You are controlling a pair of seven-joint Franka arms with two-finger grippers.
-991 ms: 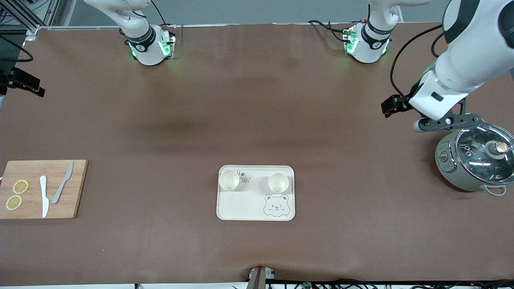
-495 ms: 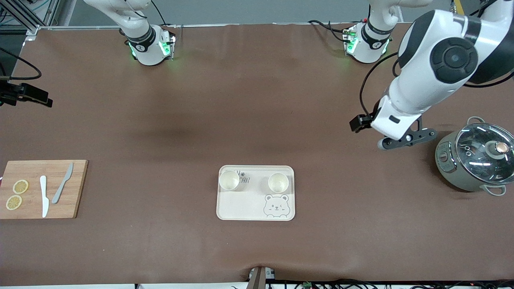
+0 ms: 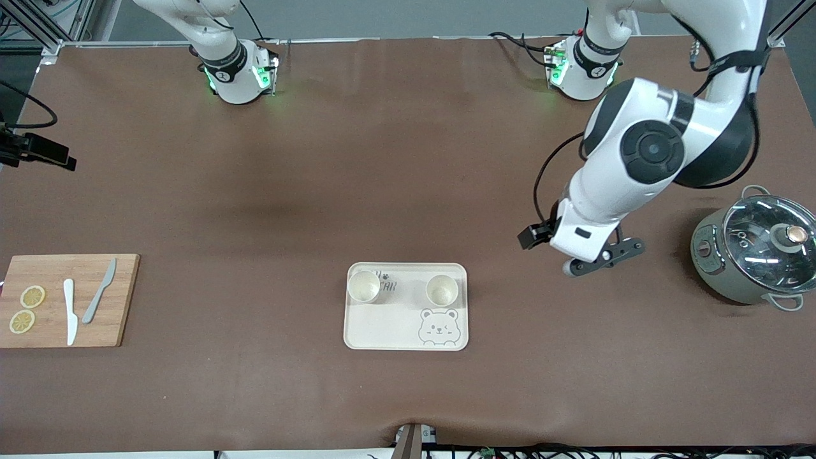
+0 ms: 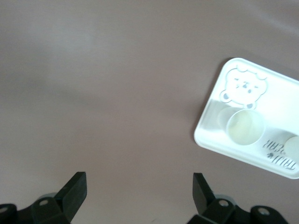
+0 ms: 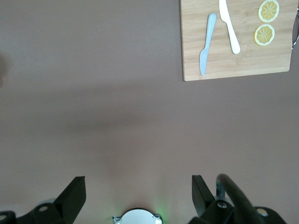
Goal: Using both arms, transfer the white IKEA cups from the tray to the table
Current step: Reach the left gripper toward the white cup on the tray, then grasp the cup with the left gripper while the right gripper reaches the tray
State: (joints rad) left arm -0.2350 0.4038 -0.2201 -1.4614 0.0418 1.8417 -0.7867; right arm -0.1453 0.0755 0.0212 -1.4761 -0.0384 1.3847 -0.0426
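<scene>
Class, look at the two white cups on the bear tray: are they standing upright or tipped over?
Upright. Both white cups show round open rims facing up on the bear tray.

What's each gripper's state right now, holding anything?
Left gripper: open, empty, over bare table between the bear tray and the pot.
Right gripper: open, empty, over bare table.

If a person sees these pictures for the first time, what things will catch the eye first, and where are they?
First is the big white left arm, its open hand over bare table between the bear tray and the grey-green pot. Next come the two white cups, standing apart on the tray's edge farther from the front camera. At the right arm's end lies a wooden board with two knives and lemon slices; the right hand, open, is partly visible at the left edge of the front view.
</scene>
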